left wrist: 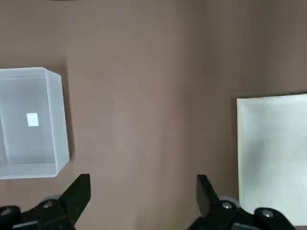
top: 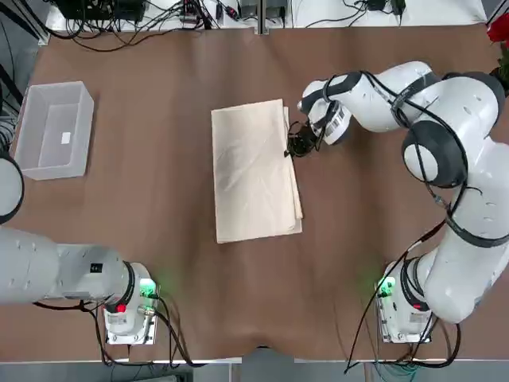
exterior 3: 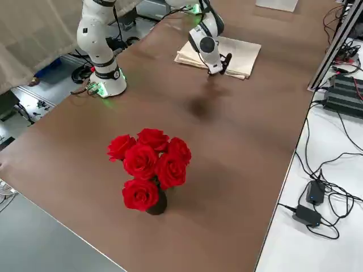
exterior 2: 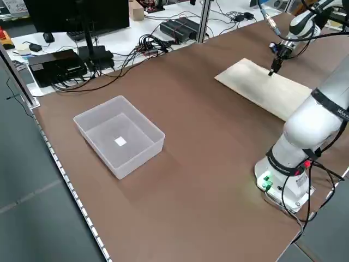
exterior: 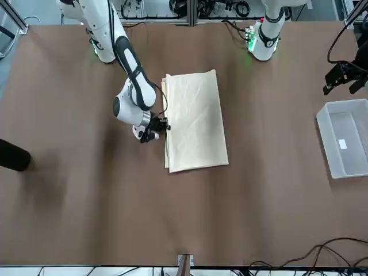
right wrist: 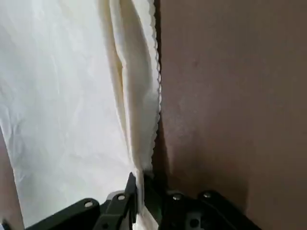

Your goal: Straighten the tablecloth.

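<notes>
Red roses [exterior 3: 150, 164] in a dark vase stand closest in the right side view, on the brown table [top: 159, 239] and well apart from everything else. Farther along the table lies the tablecloth [top: 254, 171] — a cream cloth folded into a layered rectangle, near the middle of the table, its scalloped edges stacked along the side that faces the right arm. The right gripper [top: 296, 146] is down at that side, about halfway along it, and its fingers [right wrist: 132, 189] are pressed together on the cloth's layered edge, pinching it. The left gripper [left wrist: 144, 201] hangs above bare table on the robot's left side, its jaws spread wide and holding nothing — the arm is parked there. A clear plastic bin [top: 54, 129] sits near the table's left edge, well apart from the cloth, with a small white label on its floor.
</notes>
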